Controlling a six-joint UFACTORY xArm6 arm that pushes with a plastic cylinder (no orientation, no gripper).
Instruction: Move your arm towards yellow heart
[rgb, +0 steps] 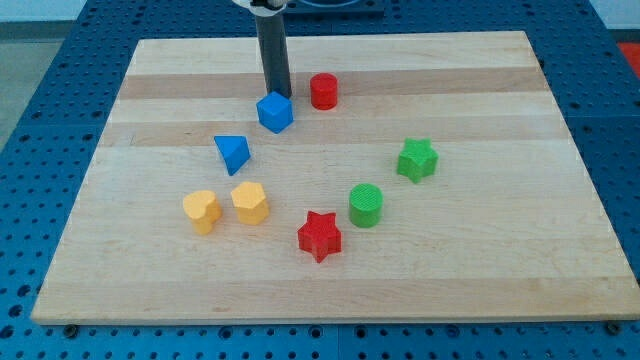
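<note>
My tip (279, 93) touches the top edge of the blue plastic cube (275, 112); no hand fitted. Yellow plastic heart (201, 211) sits well below-left of that cube on wooden tabletop (480, 280)

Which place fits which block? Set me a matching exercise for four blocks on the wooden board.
Things:
1. red cylinder block
2. yellow heart block
3. green star block
4. blue cube block

Places:
A. furthest to the view's right
B. just below my tip
C. furthest to the view's left
D. right of my tip, near the view's top

Pairs: 1-D, 2-C, 3-A, 4-B
</note>
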